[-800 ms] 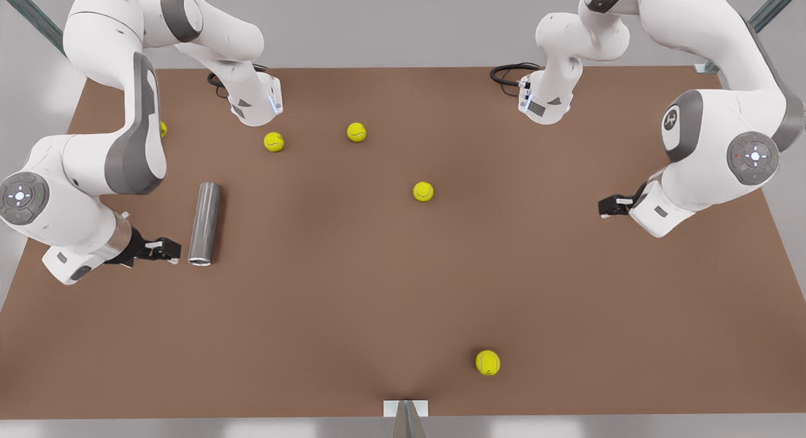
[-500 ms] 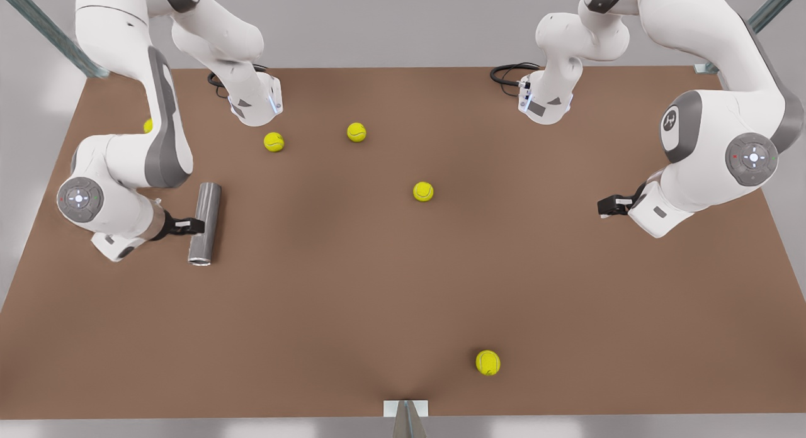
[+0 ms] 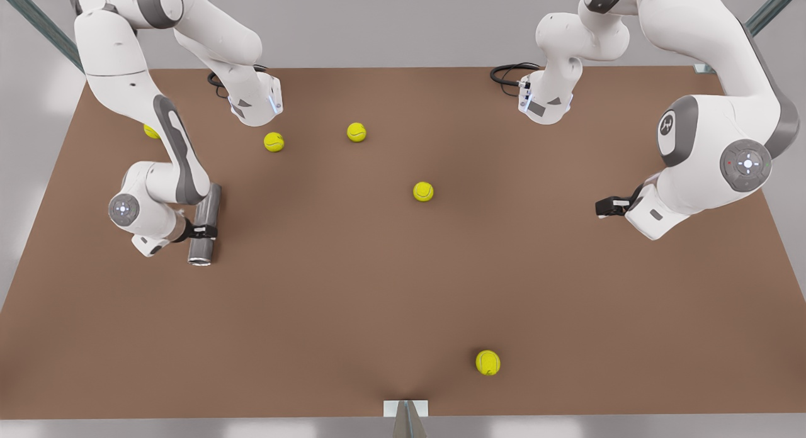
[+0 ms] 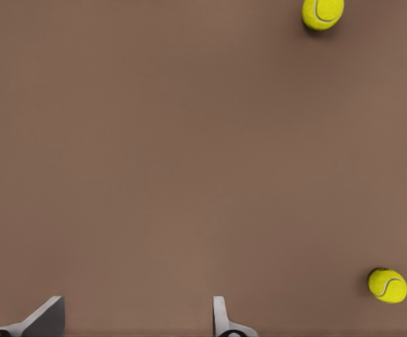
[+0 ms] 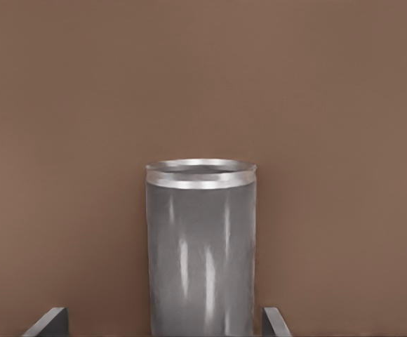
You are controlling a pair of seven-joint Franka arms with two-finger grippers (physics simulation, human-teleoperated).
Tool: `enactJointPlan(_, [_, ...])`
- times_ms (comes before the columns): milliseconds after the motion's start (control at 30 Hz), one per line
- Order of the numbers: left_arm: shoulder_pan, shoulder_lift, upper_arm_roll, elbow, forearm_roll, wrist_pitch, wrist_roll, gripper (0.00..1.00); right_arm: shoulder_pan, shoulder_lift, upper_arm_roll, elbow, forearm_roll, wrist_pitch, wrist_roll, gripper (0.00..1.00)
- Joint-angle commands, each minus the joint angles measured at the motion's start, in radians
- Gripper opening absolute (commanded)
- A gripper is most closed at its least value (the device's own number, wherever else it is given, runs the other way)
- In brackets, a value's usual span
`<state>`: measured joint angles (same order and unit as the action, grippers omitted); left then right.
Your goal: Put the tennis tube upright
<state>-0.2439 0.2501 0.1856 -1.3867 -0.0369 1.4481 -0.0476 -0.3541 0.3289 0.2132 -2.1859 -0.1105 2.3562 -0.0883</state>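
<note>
Right gripper (image 3: pixel 203 230), at the front view's left, straddles the tennis tube (image 3: pixel 205 223) with its fingers (image 5: pixel 49 323) spread wide, one on each side of the grey body and neither visibly touching it yet. That tube lies flat on the brown table (image 3: pixel 352 287), its long axis running roughly from far to near, with the open, thin-rimmed end (image 5: pixel 200 172) facing the near edge. Judging from this, the main risk is slippage: the wall looks smooth and round, so if the fingers close off-centre the cylinder could squirt out or roll sideways across the bare surface. The gripper also sits nearer the open end than the middle, so once lifted the longer closed part may swing down and twist within the pads, or the tube may land tilted and topple again when released. Tipping it up needs room below, and a low wrist could drive one end into the table. Little stands in the way: one tennis ball (image 3: pixel 151 131) lies behind the working arm, two more (image 3: pixel 274 141) (image 3: pixel 356 132) rest toward the far edge, one (image 3: pixel 423 191) sits mid-table and another (image 3: pixel 488 362) near the front, all well apart from the tube. Left gripper (image 3: pixel 606 206) waits at the front view's right, its fingers (image 4: pixel 221 319) apart above bare table with two balls (image 4: pixel 387 286) off ahead.
</note>
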Motion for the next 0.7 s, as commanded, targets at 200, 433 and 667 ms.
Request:
enactJointPlan(200, [0.012, 0.000, 0.000, -0.008, 0.000, 0.000, 0.000, 1.00, -0.020, 0.042, -0.003, 0.000, -0.005, 0.002, 0.002, 1.00])
enactJointPlan(433, [0.011, 0.000, 0.000, -0.012, -0.001, 0.000, 0.000, 1.00, -0.028, 0.085, -0.008, 0.018, -0.026, 0.009, 0.001, 1.00])
enactJointPlan(667, [0.011, 0.001, 0.000, -0.022, -0.001, 0.000, 0.000, 1.00, -0.029, 0.113, -0.009, 0.021, -0.026, 0.023, 0.001, 1.00])
